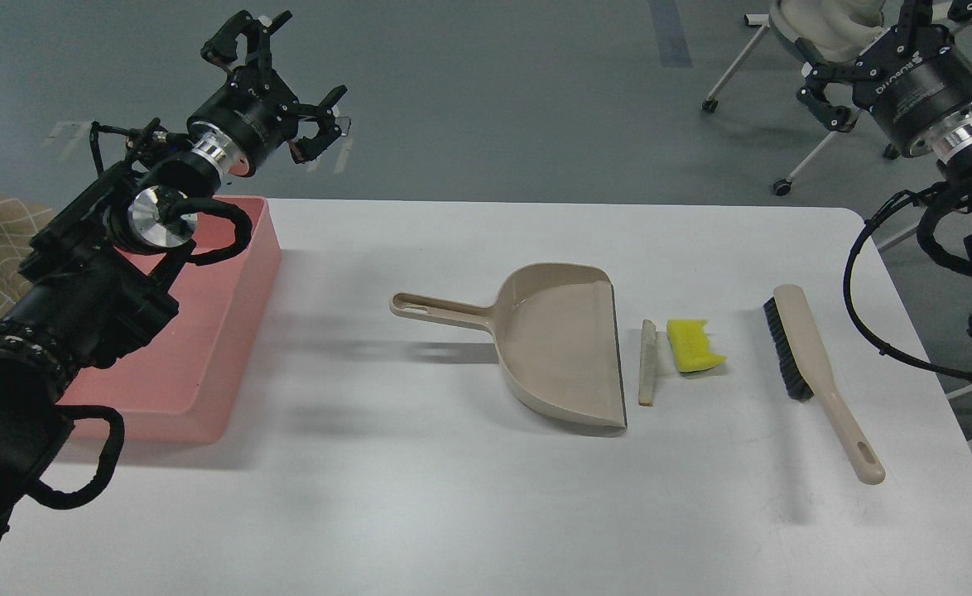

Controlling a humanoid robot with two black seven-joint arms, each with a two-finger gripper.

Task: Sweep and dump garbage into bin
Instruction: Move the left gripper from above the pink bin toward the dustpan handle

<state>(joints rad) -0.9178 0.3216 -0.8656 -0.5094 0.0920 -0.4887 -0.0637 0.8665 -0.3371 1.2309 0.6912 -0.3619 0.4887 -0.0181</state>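
You have nothing swept yet: both scraps, the sponge piece (695, 346) and bread wedge (647, 363), lie between dustpan (559, 343) and brush (817, 372), well below your empty, spread left pincer (281, 83) and right pincer (871, 62); the bin (213, 348) sits under the left.

White lettering runs along the black cylindrical body of the right gripper (875, 62), at the upper right of the head view. It appears upside down and at a slant; the letters are hard to make out. A small pale mark sits on the black body of the left gripper (291, 79), too small to read. No text, label or number can be read on the beige dustpan (556, 348), the brush (821, 377), the pink bin (229, 331) or the white table (453, 497).
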